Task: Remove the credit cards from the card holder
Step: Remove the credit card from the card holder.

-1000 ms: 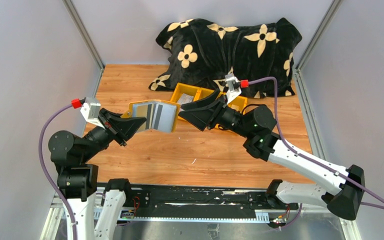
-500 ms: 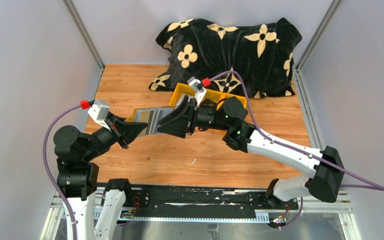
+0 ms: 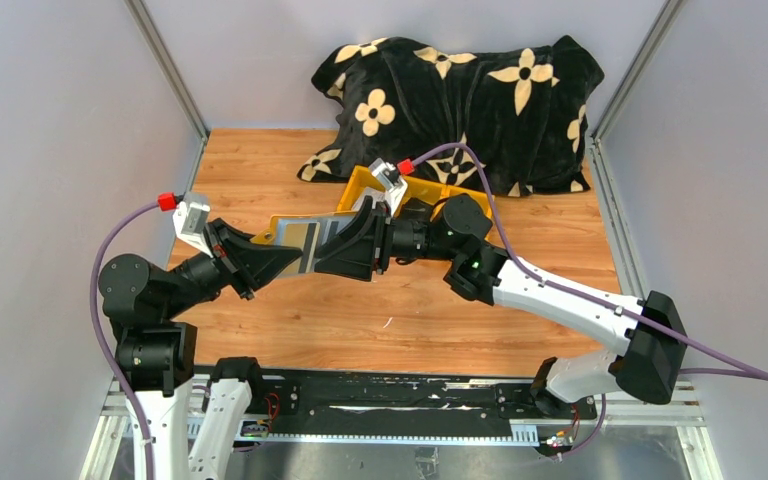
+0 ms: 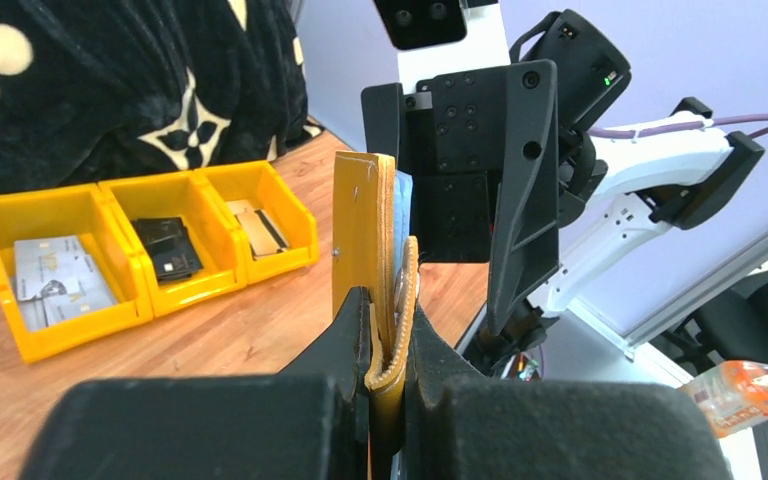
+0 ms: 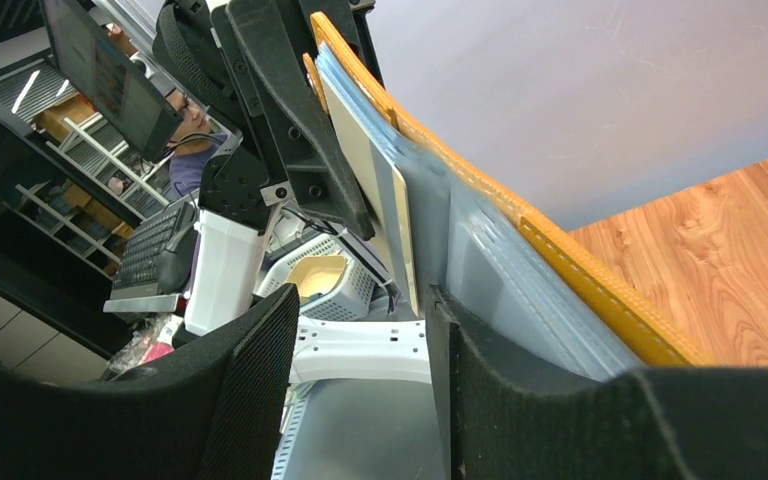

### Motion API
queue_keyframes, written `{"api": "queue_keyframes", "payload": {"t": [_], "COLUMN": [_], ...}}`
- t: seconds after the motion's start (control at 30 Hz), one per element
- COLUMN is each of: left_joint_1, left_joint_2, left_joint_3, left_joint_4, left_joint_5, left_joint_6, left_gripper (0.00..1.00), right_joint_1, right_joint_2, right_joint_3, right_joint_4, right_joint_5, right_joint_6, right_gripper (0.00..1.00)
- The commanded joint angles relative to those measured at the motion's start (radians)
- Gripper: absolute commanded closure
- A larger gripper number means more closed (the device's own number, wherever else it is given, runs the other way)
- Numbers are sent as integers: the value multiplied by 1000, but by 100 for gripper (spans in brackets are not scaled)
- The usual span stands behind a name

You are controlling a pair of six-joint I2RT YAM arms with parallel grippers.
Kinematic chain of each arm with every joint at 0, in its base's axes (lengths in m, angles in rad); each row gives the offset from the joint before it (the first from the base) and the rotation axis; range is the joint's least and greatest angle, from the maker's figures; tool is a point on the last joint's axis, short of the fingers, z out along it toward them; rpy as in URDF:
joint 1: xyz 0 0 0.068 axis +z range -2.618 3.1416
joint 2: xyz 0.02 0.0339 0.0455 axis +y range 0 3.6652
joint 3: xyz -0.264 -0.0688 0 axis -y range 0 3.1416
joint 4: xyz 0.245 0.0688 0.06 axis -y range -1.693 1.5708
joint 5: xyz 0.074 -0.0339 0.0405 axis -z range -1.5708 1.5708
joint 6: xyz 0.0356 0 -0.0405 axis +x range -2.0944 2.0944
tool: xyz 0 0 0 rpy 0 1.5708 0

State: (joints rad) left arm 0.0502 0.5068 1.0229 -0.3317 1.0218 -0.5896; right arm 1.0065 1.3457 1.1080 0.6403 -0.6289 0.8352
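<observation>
The left claw (image 4: 385, 315) clamps the mustard-yellow card holder (image 4: 362, 225) edge-on above the tabletop (image 3: 400, 310); the half-open right claw (image 5: 360, 300) straddles its free end, where grey sleeves (image 5: 500, 270) and a pale credit card (image 5: 388, 190) show.

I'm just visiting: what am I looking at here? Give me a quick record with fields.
card holder: yellow, grey sleeves showing
left gripper: shut on the card holder, lifted above the table
right gripper: open, straddling the holder's far edge
bin: yellow, three compartments, cards inside
background: black flowered blanket
</observation>
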Motion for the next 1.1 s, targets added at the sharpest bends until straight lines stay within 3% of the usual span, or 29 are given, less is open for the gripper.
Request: {"api": "queue_keyframes", "payload": {"t": [0.0,0.23,0.47,0.9,1.07], "left_joint_1": [2,2,2,2,2], "left_joint_2": [-11,-35,-44,-22,-5], "left_joint_3": [22,-20,-20,-29,-20], "left_joint_4": [84,114,83,47,30], "left_joint_5": [63,98,143,191,208], "left_joint_6": [-79,-109,-88,-56,-55], "left_gripper": [100,98,95,78,61], "right_joint_1": [9,9,9,14,0], "right_joint_2": [2,38,34,43,8], "right_joint_3": [29,95,171,90,13], "right_joint_4": [0,13,-190,21,118], "right_joint_5": [-12,-16,149,72,67], "right_joint_6": [-7,14,-103,2,52], "right_gripper": [47,56,67,97,100]}}
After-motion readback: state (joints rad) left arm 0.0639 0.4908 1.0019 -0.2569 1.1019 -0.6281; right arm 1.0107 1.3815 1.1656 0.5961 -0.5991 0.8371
